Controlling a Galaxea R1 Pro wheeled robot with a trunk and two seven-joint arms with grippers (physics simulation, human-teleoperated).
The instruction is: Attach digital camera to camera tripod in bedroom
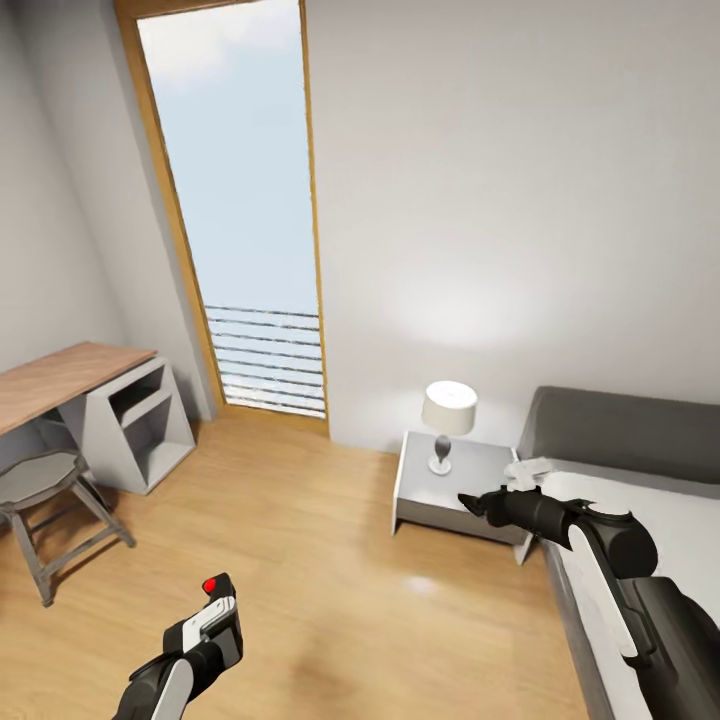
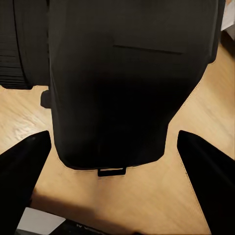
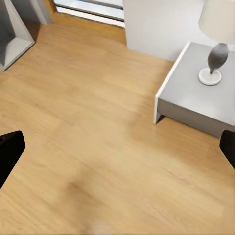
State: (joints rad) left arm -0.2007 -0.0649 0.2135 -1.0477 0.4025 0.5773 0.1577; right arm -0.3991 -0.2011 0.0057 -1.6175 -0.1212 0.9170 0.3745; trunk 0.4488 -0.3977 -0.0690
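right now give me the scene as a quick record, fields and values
room: bedroom with wood floor and tall window
left gripper: holds the camera, red button up
right gripper: open, empty, out over the floor near the nightstand
nightstand: carries a white lamp, beside the bed
desk: at the left wall, stool in front of it
task state: camera in hand, not yet mounted

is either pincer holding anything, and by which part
The left pincer holds the camera by its body. The right pincer is open and holds nothing.
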